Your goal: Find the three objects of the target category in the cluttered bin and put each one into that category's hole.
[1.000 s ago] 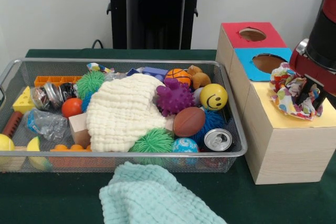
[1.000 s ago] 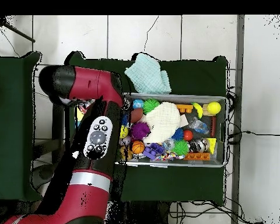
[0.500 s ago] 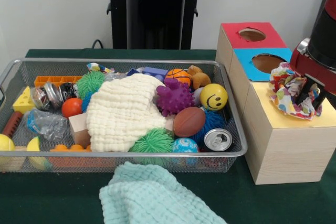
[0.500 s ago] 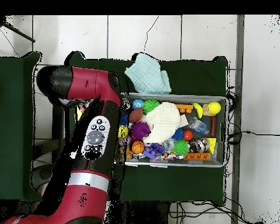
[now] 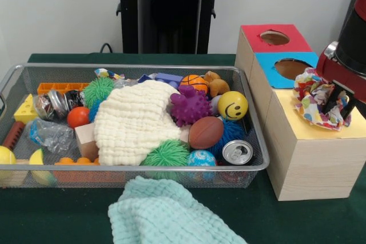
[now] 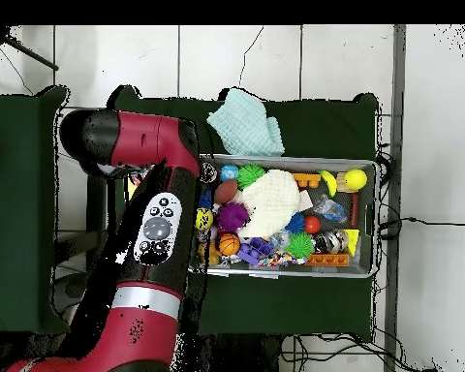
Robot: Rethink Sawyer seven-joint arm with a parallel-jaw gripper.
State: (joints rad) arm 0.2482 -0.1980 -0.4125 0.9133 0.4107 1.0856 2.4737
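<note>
Cloth (image 5: 320, 106), a crumpled patterned scrap, sits over the yellow hole (image 5: 320, 127) of the wooden box (image 5: 303, 158), with the gripper (image 5: 334, 102) buried in its folds; we cannot tell how the jaws stand. Over the last second almost nothing shifts: the arm stays still and the scrap stays bunched on top. We judge the drop unfinished, the scrap not yet through. In the bin (image 5: 251, 167), the cream cloth (image 5: 137, 121) lies over the toys, likely next.

Hand (image 5: 334, 102) low at right, grip unclear.
</note>
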